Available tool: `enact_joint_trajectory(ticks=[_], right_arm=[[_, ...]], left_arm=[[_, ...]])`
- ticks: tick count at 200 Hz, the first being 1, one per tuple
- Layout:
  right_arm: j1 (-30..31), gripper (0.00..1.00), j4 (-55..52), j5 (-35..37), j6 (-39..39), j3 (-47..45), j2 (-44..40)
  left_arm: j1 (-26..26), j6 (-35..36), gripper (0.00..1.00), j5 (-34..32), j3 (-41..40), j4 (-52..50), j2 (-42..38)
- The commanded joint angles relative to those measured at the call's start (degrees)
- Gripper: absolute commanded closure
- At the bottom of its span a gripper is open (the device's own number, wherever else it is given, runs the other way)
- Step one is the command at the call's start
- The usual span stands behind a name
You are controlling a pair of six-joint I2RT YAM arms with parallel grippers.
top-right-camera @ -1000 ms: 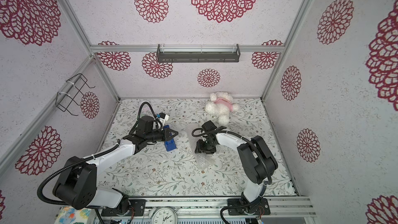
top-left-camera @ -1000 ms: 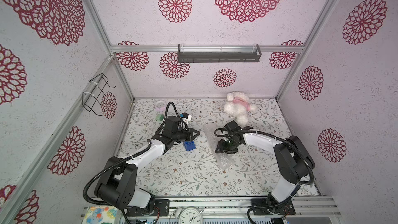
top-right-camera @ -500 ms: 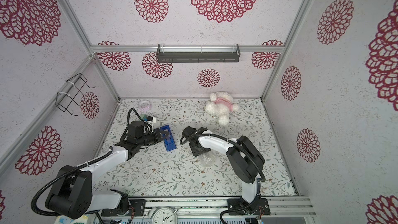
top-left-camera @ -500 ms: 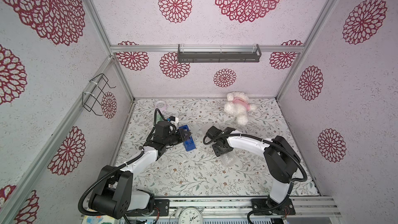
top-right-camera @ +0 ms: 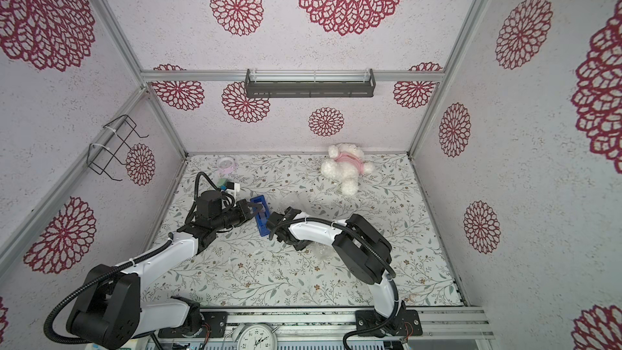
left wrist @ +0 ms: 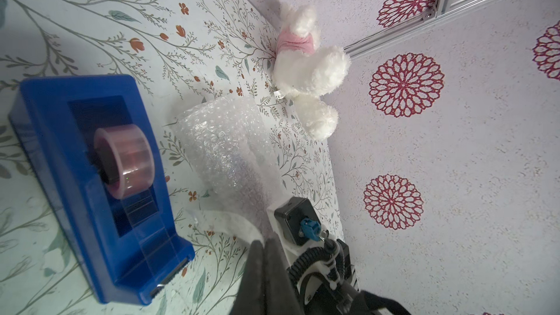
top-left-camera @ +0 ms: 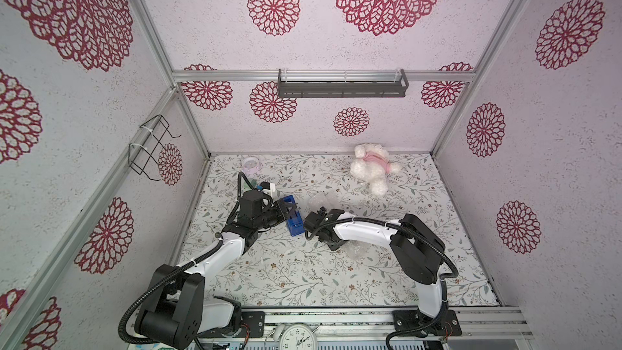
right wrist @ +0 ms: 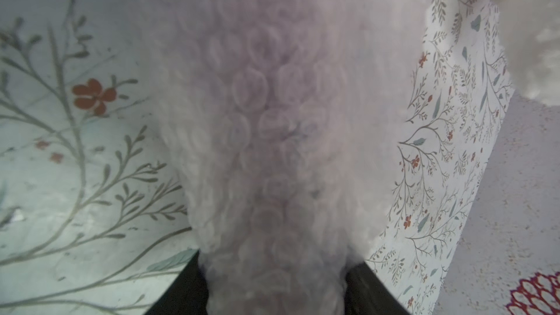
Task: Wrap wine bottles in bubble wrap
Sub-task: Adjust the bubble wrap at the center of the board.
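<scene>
L fingers (left wrist: pixel 263 265) pressed together nr blue tape dispenser (left wrist: pixel 45 122). R fingers (right wrist: pixel 181 295) part-open, clamped on bubble wrap (right wrist: pixel 272 146) bundle.

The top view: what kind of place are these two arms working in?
Probably a staged robot test booth, not a home: aluminium frame posts, red-rosette wallpaper, and the left arm and right arm bolted to a metal rail.

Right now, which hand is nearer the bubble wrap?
Right. The right hand has the bubble wrap between its fingers; the left hand, shut, sits by the blue tape dispenser, apart from the wrap.
</scene>
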Motion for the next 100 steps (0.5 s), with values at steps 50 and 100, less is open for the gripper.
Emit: enact_joint_trajectory(ticks=[50,100], right_arm=[[1.2,0.32,0.5,-1.4,1.9,2.4,-4.7],[1.2,0.34,3.6,-4.5,1.9,1.4,-7.1]], left_arm=[[0.4,0.1,1.00,-0.3,-0.4,-0.2,-1.0],[0.3,-0.9,1.00,-0.1,-1.1,0.4,-1.0]])
